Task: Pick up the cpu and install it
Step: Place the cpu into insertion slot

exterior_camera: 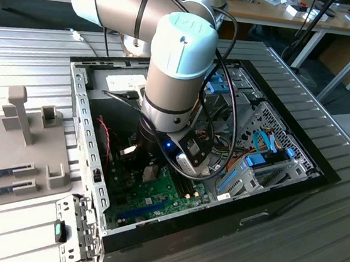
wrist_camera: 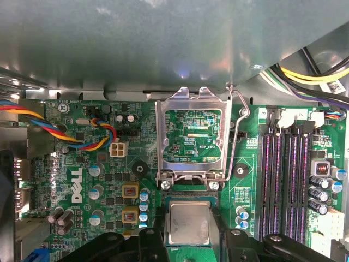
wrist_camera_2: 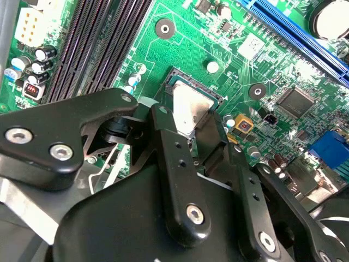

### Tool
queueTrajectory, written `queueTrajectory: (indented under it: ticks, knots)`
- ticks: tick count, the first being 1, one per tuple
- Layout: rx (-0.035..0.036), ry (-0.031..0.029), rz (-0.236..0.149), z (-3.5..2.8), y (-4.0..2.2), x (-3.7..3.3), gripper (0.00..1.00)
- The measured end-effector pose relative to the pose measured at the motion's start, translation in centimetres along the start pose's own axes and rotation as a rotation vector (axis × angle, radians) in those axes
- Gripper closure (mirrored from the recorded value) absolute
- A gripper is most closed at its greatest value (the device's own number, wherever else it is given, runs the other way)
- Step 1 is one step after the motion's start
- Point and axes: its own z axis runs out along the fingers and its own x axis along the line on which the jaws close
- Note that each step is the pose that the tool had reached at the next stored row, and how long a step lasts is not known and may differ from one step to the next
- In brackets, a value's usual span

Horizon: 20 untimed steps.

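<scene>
The cpu is a small square chip with a dull silver lid. It sits over the open socket on the green motherboard. In both wrist views my gripper has one black finger at each side of the chip, not shut on it. In the second wrist view the cpu looks slightly tilted above the socket frame, and its near part is hidden between the fingers. The exterior view shows my arm reaching down into the computer case.
The socket's metal load plate stands flipped open with its wire lever beside it. Dark memory slots run close by. Coloured fan wires, yellow and black cables and a blue slot surround the socket.
</scene>
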Motion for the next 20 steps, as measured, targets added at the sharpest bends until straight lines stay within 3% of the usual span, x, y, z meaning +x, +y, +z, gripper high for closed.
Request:
queueTrajectory:
  ticks: [6, 7, 10, 20]
  knots:
    - [-0.0001, 0.0, 0.0, 0.01, 0.0, 0.0, 0.57]
    - [-0.0001, -0.0001, 0.0, 0.01, 0.0, -0.01, 0.51]
    - [0.0, 0.0, 0.0, 0.0, 0.0, -0.01, 0.51]
    - [-0.0003, -0.0006, 0.0, -0.64, -0.03, -0.01, 0.51]
